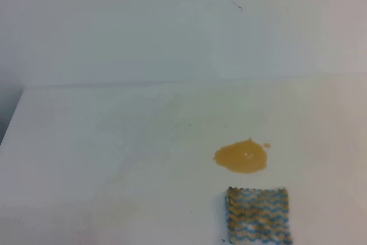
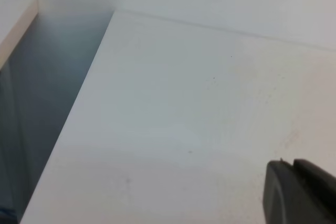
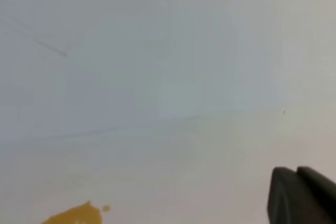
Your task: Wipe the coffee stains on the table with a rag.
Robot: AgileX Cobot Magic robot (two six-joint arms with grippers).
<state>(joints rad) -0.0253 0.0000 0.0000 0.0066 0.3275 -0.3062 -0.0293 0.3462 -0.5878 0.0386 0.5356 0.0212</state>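
Stain (image 1: 241, 156) and rag (image 1: 257, 216) lie on the white surface (image 1: 103, 159), untouched.

The rag sits flat just below the orange-brown stain, near the front edge, right of centre. The right fingers (image 3: 302, 195) show dark at the corner of their wrist view, pressed together, holding nothing. The left fingers (image 2: 299, 192) are only partly visible; probably closed, but I cannot tell.

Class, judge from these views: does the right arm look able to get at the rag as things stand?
Probably yes: the rag lies flat on the table, nothing on it, with the coffee stains just beyond.
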